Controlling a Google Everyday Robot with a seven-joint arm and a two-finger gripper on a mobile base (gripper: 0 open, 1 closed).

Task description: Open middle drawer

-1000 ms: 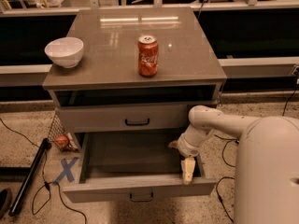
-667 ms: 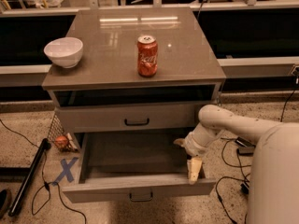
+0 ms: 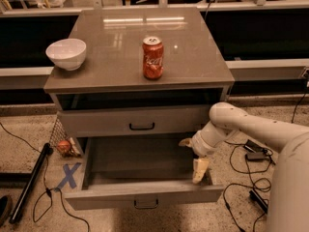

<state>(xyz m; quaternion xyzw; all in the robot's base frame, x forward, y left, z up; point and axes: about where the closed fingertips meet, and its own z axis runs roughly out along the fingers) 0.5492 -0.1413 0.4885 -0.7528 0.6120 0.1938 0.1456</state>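
1. Grey-brown and nearest of all, the front of the middle drawer (image 3: pixel 106 195) stood well out from the cabinet (image 3: pixel 215 111), its small black bar handle (image 3: pixel 146 205) untouched and facing the viewer.
2. Behind that front lay the drawer's wide plain tray, bare as far as could be seen and open to view nearly to its back wall.
3. At the tray's right side hung the claw (image 3: pixel 199 170), tip pointing down just inside the front right corner. It was well apart from the handle, and whether it touched the side wall was unclear. It was spread wide, and nothing showed in its hold.
4. The pale arm (image 3: pixel 246 125) reached in from the right, bent down over the drawer's right edge.
5. Above and further back, the upper drawer (image 3: pixel 96 122) sat closed or nearly so, with a dark gap under the bench (image 3: pixel 193 57) top.
6. On the bench stood a red can (image 3: pixel 153 57) near the middle and a white bowl (image 3: pixel 66 53) at the left edge, well apart.
7. By my judgement the opening was all but done. The next move called for closing the claw while bringing it down and slightly left onto the open drawer's front edge.
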